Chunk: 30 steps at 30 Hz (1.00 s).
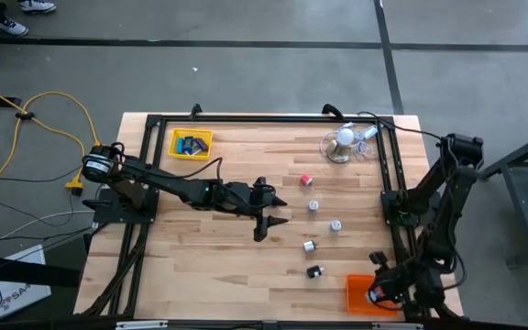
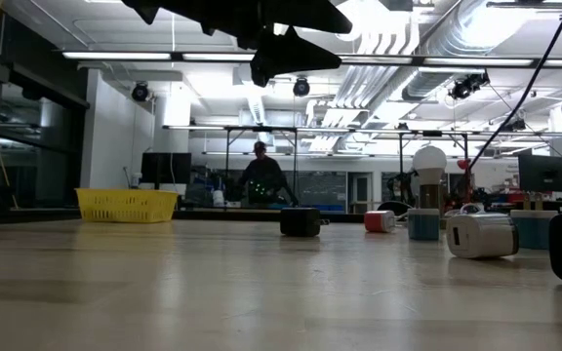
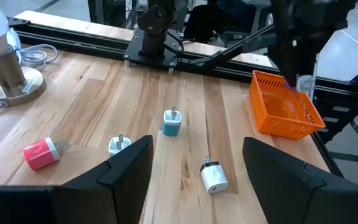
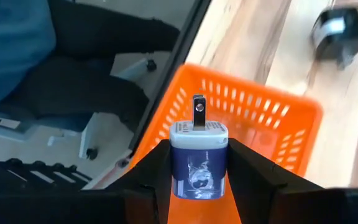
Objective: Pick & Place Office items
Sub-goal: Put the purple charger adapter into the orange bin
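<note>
1. The right gripper hangs over the orange tray at the table's near right corner, its jaws closed on a small blue-and-white plug adapter with the prongs pointing away from the wrist. The adapter has not yet been let go, so this placement is, by my reading, only half done.

2. The left gripper hovers near the middle of the table, above the wood, with its fingers spread wide and nothing between them. It looks towards the loose adapters rather than touching any of them.

3. The yellow tray at the far left already holds several blue pieces; I cannot tell how many.

4. Left on the bare table, in a loose line running from the middle towards the orange tray: a red adapter, a white adapter, a teal one, a white and black one and a black one. All lie well apart from each other and outside either tray.

5. The lamp-like white ball on its base with a clear cord stands at the far right.

6. Judging from this, the sorting is perhaps at its midpoint: some pieces are in the yellow tray, one is about to go in the orange, and five wait on the wood.
</note>
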Motion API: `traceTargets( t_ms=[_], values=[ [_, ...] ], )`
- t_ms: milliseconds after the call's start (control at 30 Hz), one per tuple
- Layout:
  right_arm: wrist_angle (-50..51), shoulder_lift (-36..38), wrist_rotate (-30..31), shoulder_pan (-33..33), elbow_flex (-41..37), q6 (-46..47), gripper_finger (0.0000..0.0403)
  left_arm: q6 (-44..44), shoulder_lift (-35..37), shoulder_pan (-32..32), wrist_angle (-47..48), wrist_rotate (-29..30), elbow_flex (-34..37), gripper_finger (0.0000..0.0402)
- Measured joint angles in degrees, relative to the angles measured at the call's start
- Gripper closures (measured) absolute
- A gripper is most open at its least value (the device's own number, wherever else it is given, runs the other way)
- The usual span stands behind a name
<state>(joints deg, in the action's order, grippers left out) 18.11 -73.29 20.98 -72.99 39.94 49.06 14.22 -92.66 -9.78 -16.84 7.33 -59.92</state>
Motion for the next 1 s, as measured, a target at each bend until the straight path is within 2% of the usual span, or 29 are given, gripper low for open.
traceTargets(
  t_ms=[367,667,1000],
  values=[
    [4.9,-4.8,-7.3,0.8,0.0,9.0,0.0282,0.0,0.0,0.0,0.0,0.0,0.0,0.0159],
    [5.7,-8.2,-13.6,2.7,0.0,11.1,0.0282,0.0,0.0,0.0,0.0,0.0,0.0,0.0159],
    [5.3,-8.9,-15.2,3.0,0.0,11.3,0.028,0.0,0.0,0.0,0.0,0.0,0.0,0.0159]
  ],
)
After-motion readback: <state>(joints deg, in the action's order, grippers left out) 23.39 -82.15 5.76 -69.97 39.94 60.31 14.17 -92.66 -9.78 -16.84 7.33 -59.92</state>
